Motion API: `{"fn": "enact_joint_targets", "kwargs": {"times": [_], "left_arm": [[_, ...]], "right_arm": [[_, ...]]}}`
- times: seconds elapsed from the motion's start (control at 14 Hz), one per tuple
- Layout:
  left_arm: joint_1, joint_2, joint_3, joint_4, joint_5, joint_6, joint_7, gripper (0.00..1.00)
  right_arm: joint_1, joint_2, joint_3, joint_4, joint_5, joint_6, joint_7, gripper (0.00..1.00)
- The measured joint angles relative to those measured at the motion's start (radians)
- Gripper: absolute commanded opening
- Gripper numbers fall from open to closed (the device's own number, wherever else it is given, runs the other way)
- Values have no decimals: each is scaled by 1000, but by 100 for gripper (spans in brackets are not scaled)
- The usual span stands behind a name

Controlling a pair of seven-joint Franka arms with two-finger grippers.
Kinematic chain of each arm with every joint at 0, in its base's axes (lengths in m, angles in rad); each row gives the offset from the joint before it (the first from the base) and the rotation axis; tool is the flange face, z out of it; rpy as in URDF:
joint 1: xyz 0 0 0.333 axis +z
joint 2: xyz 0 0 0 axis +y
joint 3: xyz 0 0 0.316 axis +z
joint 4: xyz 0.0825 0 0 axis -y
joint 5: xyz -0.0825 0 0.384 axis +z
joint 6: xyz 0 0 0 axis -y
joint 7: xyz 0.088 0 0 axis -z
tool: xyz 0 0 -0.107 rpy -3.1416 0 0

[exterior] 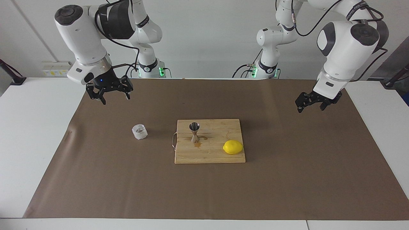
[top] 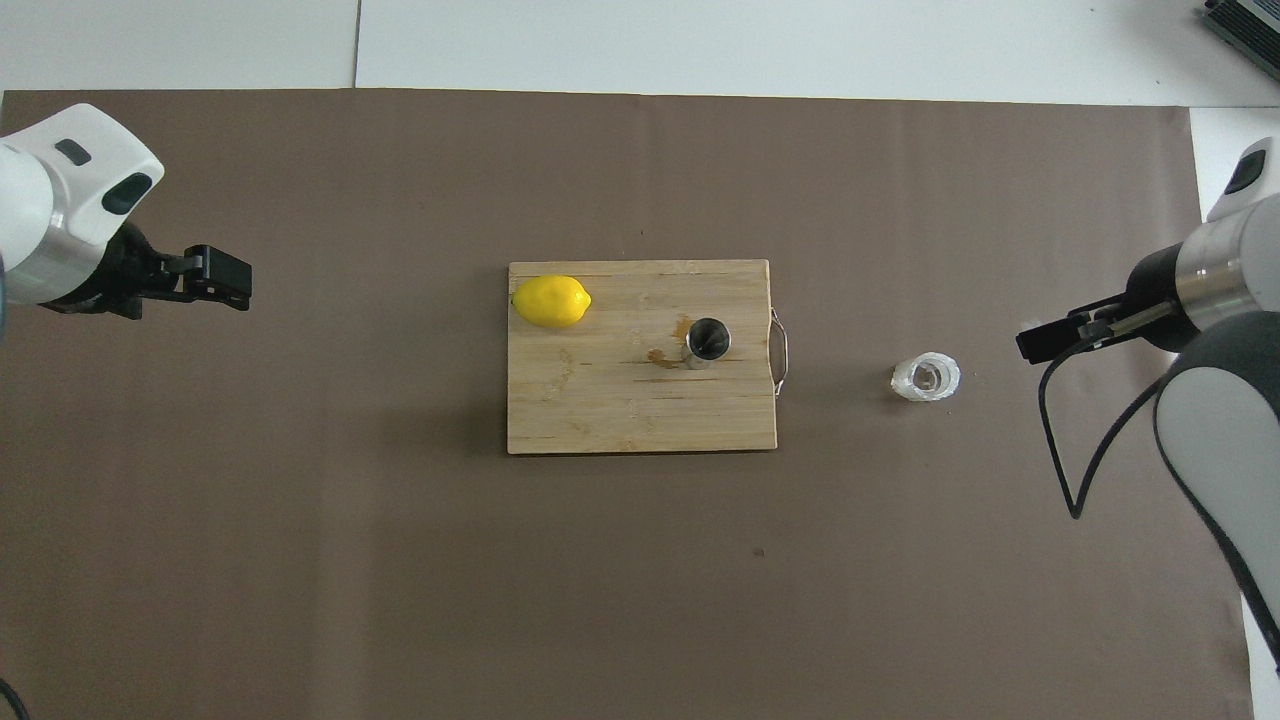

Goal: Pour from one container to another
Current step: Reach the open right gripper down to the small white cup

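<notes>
On the brown paper mat (exterior: 287,179), toward right arm's end, sits a squat clear faceted cup (exterior: 139,131), well apart from the wooden cutting board (exterior: 217,156) w/ upright steel hourglass jigger (exterior: 194,132) & yellow lemon (exterior: 233,147). Right end effector (exterior: 110,95) & left end effector (exterior: 314,104) hang over the mat, fingers apart, holding nothing.

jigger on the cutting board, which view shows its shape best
The facing view: the jigger stands side-on there, so both cones and the narrow waist show. The overhead view looks down into it, giving only the round mouth.
</notes>
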Motion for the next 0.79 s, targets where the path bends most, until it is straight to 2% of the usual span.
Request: {"fn": "enact_joint_targets", "kwargs": {"times": [0.14,0.43,0.79], "left_arm": [[-29,-27,64,0,-21,-15,41,100],[-44,-110,71,-1,-49,-96,46,100],[-45,-124,72,-3,-63,-109,122,100]], "right_arm": [[-1,1,0,-58,0,77,-158,100],[-3,10,-6,-191,0,236,-404,100],[-18,71,-8,-294,0,385,-716,100]]}}
